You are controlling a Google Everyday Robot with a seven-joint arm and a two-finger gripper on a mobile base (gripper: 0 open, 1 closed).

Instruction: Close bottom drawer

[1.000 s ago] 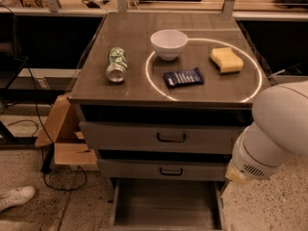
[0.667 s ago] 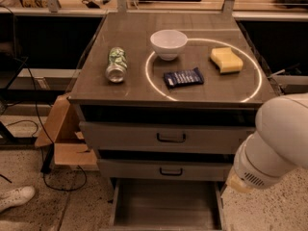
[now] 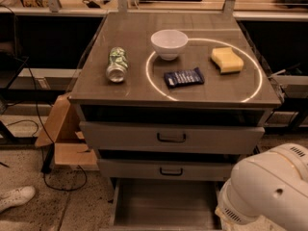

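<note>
the bottom drawer (image 3: 163, 208) is seen pulled out at bottom centre, its front panel cut off by the lower edge. its right side is covered by the white arm (image 3: 269, 191) in the lower right corner. open floor (image 3: 91, 201) is seen at its left. the gripper is out of frame; its state cannot be told.

Worktop (image 3: 134, 88): smooth, dark, semi-gloss surface that reflects a ring of light. Bottom drawer (image 3: 163, 207): matt grey sheet metal. Bowl (image 3: 169, 43): glossy white; ceramic or plastic cannot be told. Can (image 3: 116, 64): thin shiny metal with a printed skin. Sponge (image 3: 226, 60): yellow, matt foam. Packet (image 3: 184, 77): dark blue, glossy wrapper. Box (image 3: 62, 134): matt brown cardboard. Arm (image 3: 269, 191), lower right: smooth white plastic shell; the claw is out of frame.
</note>
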